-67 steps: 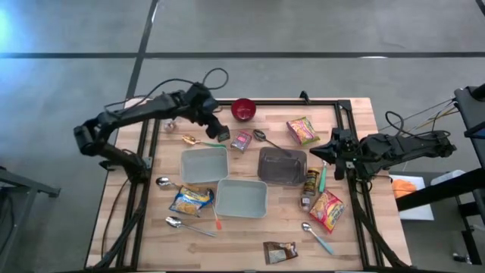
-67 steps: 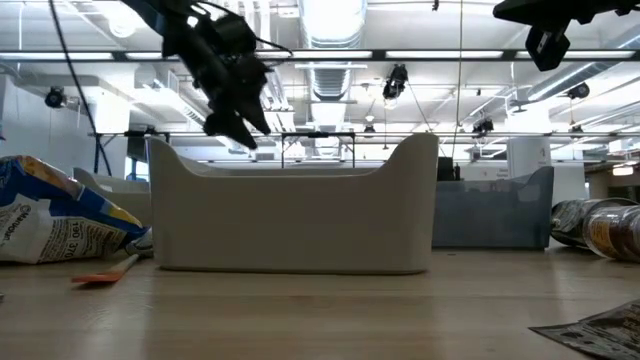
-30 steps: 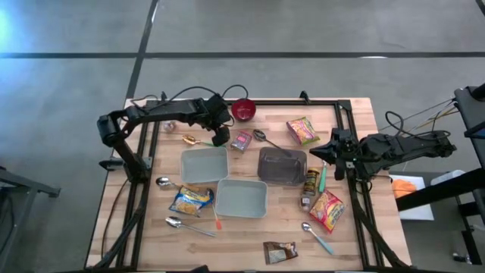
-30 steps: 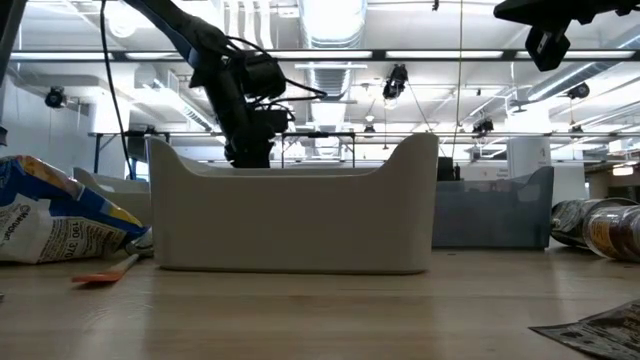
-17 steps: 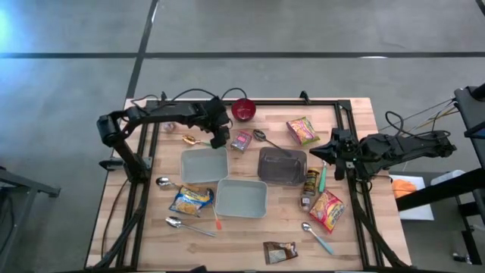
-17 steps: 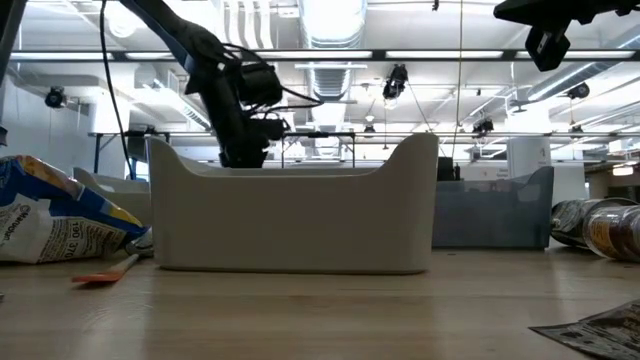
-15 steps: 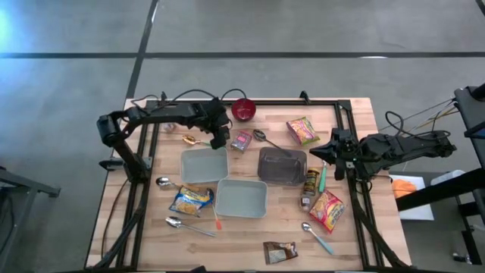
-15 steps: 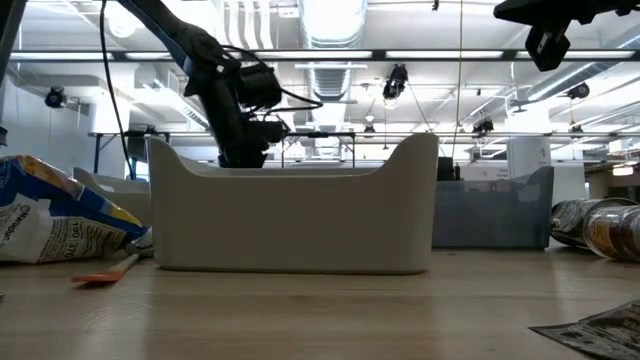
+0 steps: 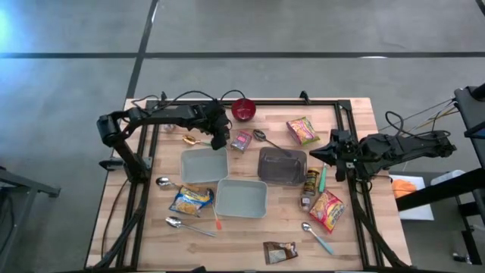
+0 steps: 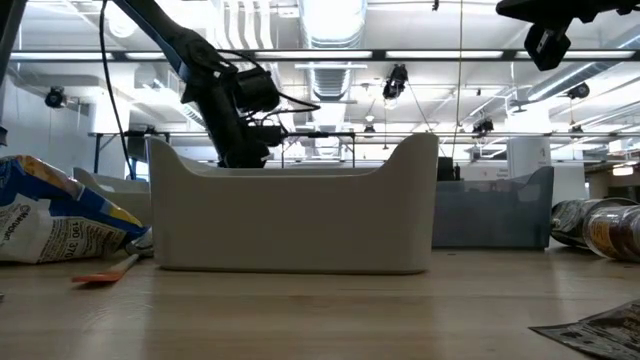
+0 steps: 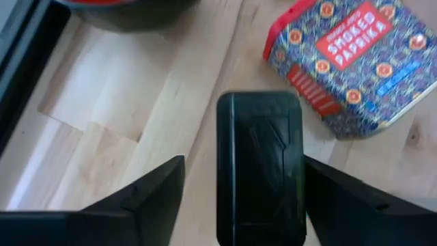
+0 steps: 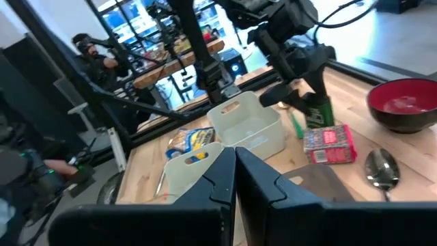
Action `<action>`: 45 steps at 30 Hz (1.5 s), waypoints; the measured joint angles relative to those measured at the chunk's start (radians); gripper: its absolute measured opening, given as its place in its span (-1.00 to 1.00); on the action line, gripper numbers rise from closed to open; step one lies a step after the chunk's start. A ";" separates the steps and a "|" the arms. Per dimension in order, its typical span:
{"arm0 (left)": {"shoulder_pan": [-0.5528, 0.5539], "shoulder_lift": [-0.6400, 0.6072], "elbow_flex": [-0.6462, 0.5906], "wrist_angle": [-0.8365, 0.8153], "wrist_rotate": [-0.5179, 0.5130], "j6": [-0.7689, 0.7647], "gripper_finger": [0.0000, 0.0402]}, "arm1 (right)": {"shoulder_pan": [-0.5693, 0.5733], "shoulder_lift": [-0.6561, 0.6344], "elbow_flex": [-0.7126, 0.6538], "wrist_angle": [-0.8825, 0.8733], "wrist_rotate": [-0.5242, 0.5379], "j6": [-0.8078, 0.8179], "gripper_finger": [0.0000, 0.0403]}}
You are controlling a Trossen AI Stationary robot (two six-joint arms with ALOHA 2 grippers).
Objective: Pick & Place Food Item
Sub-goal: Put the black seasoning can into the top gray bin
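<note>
Left hand (image 9: 220,139) low over the table (image 9: 348,243) between red bowl (image 9: 243,109) and paprika tin (image 9: 242,140); fingers (image 11: 147,195) spread either side of a dark green rectangular item (image 11: 261,167) standing upright on the wood, no contact visible; tin just beside it; right hand (image 12: 235,176) pressed together, parked at the table's right edge, pinching nothing; grey bins (image 9: 204,165) mid-table.
</note>
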 joint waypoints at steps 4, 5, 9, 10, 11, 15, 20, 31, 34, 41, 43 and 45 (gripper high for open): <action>0.000 0.000 -0.007 0.003 0.000 0.000 -0.02 | 0.000 0.000 0.000 -0.001 -0.014 0.000 -0.96; 0.000 0.000 -0.007 0.003 0.000 0.000 -0.10 | 0.000 0.000 0.000 -0.001 -0.015 0.000 -0.96; 0.000 0.000 -0.006 0.004 0.000 -0.001 -0.42 | 0.000 0.000 -0.001 -0.006 -0.016 0.000 -0.96; 0.000 0.000 -0.006 0.004 0.001 -0.001 -0.42 | 0.000 0.000 -0.001 -0.006 -0.016 0.000 -0.96; 0.000 0.000 -0.006 0.004 0.001 -0.001 -0.42 | 0.000 0.000 -0.001 -0.006 -0.016 0.000 -0.96; 0.000 0.000 -0.006 0.003 0.001 -0.017 -0.42 | 0.001 0.000 -0.002 -0.006 -0.018 -0.001 -0.96; 0.000 -0.009 -0.006 -0.013 0.000 -0.019 -0.42 | 0.001 0.001 -0.006 -0.005 -0.018 -0.001 -0.96; -0.001 -0.180 0.020 -0.129 0.000 -0.020 -0.40 | 0.001 0.000 -0.015 -0.004 -0.018 -0.001 -0.96; -0.002 -0.257 0.021 -0.155 0.000 -0.020 -0.40 | 0.001 0.000 -0.018 -0.005 -0.018 -0.001 -0.96; -0.005 -0.430 0.021 -0.293 0.043 -0.039 -0.40 | 0.001 0.000 -0.024 -0.004 -0.017 -0.001 -0.96; -0.012 -0.468 0.021 -0.345 0.077 -0.046 -0.40 | 0.001 0.000 -0.024 -0.003 -0.017 -0.001 -0.96; -0.022 -0.500 0.021 -0.397 0.104 -0.047 -0.40 | 0.001 0.000 -0.024 -0.003 -0.017 -0.001 -0.96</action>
